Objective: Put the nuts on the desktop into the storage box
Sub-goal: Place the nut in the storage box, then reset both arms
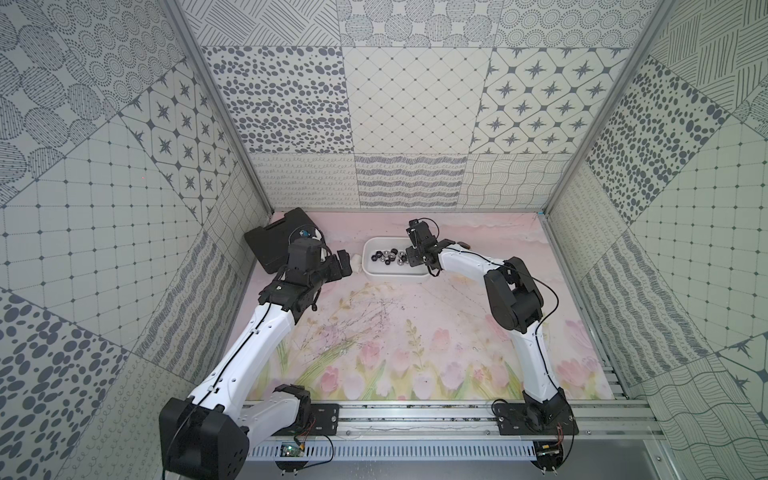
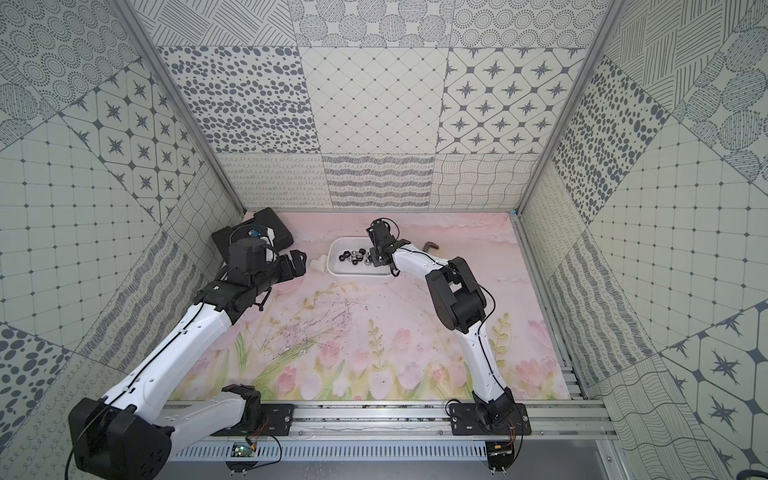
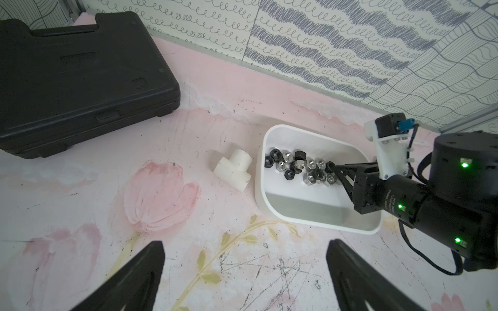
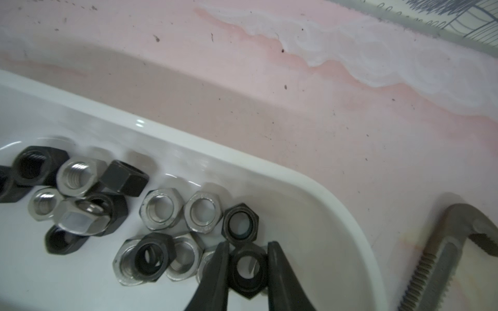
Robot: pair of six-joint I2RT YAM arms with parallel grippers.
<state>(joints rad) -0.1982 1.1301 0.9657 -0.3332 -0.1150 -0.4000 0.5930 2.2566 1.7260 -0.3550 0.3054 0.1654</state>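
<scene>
- I am watching the right jaws gripping a matte black hexagonal nut [image 4: 244, 286] at 3 o'clock in the shallow white rectangular storage box [image 3: 258, 185].
- Left jaws are gaping wide at its 9 o'clock.
- Other black and silver nuts [image 3: 310, 177] are lying inside.

- Both top views look steeply down from high over the near edge, taking in the whole table [image 1: 457, 316].
- Left wrist view — mid-range, slanting down past the left tool [image 3: 246, 242] towards the box [image 3: 258, 188].
- Right wrist view — very close, along the right tool [image 4: 248, 245] at the nuts [image 4: 161, 210].
- All four views share the box.
</scene>
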